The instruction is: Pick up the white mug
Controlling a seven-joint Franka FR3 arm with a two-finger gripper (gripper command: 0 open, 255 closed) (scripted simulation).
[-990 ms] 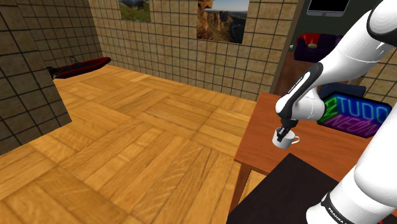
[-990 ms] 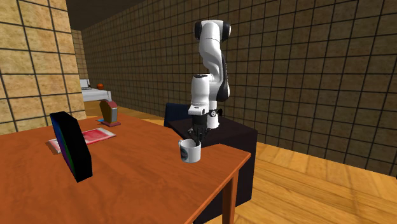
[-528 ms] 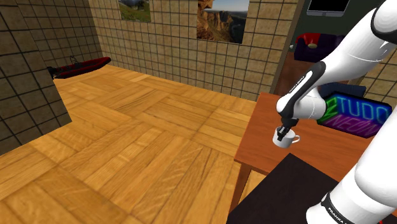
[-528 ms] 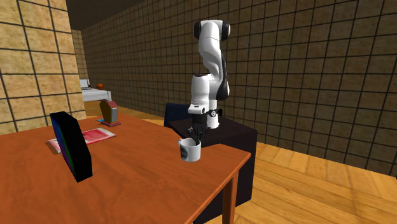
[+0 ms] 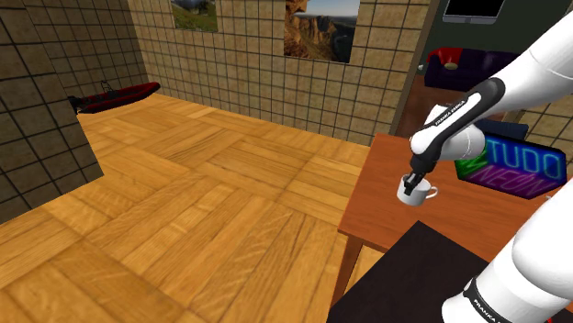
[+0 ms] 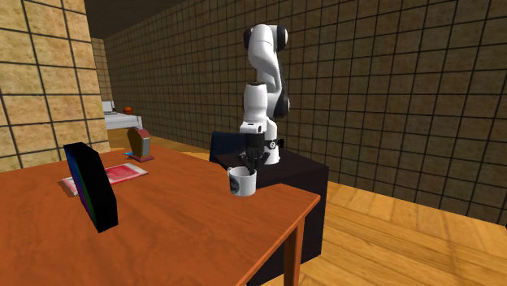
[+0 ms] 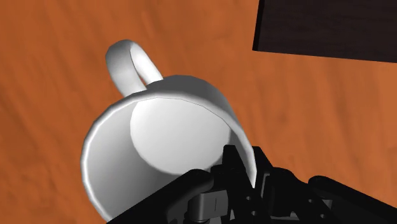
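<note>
The claw (image 7: 247, 167) is closed on the rim of the white mug (image 7: 165, 127), with one finger inside the wall and one outside, roughly opposite the handle. The mug hangs upright under the claw over the corner of the reddish-brown table (image 5: 376, 206), seemingly just clear of its top. The black stand (image 5: 413, 275) is next to that corner. A glowing sign (image 5: 514, 167) stands farther along the table.
</note>
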